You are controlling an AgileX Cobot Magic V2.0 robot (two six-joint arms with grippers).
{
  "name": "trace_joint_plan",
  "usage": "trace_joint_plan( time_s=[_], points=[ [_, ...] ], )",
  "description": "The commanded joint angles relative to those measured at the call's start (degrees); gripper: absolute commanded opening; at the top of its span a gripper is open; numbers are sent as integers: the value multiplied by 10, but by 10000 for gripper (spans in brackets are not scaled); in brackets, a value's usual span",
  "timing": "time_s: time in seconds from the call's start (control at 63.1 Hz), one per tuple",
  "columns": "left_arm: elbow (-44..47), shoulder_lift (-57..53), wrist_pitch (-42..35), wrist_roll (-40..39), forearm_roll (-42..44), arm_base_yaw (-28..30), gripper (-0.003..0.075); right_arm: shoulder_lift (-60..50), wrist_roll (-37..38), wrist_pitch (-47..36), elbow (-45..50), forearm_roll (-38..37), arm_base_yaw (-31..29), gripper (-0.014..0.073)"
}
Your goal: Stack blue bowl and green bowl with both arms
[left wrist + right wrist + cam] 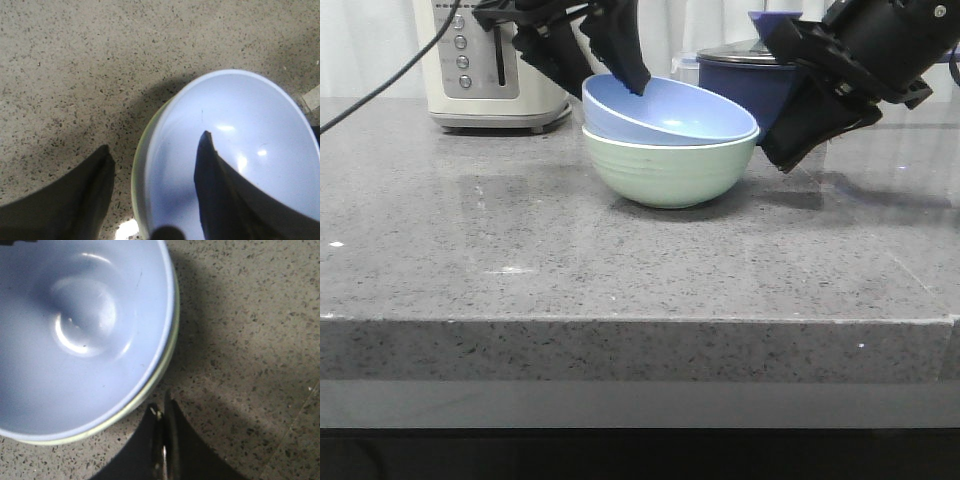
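The blue bowl [670,112] rests tilted inside the green bowl [670,172] at the middle of the counter, its left rim raised. My left gripper [605,80] is open and straddles that raised rim, one finger inside the blue bowl [240,130] and the other outside over the counter. A thin strip of the green bowl [135,175] shows between the fingers of the left gripper [155,142]. My right gripper [775,158] is shut and empty, just right of the bowls. In the right wrist view the right gripper [162,404] points beside the blue bowl [75,330] and the green bowl's rim [126,414].
A cream toaster [490,60] stands at the back left. A dark navy lidded saucepan [750,75] sits behind the bowls, close to the right arm. The counter's front edge [640,320] runs across the near side.
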Motion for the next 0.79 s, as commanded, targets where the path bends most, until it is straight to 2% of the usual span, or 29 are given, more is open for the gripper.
trace_joint_plan(
  time_s=[0.0, 0.143, 0.285, 0.428, 0.777],
  points=[
    [-19, -60, -20, -1, -2, -3, 368, -22, -6, -13, -14, 22, -1, -64],
    [-10, -105, -7, -1, 20, -3, 368, -22, -6, -13, -14, 22, -1, -64],
    [43, -166, -16, -3, 44, -2, 367, -22, -6, -13, -14, 22, -1, -64],
    [134, -254, -33, -5, 69, -2, 367, -22, -6, -13, -14, 22, -1, -64],
    [347, -479, -41, -71, 138, -2, 368, -22, -6, -13, -14, 22, -1, -64]
  ],
)
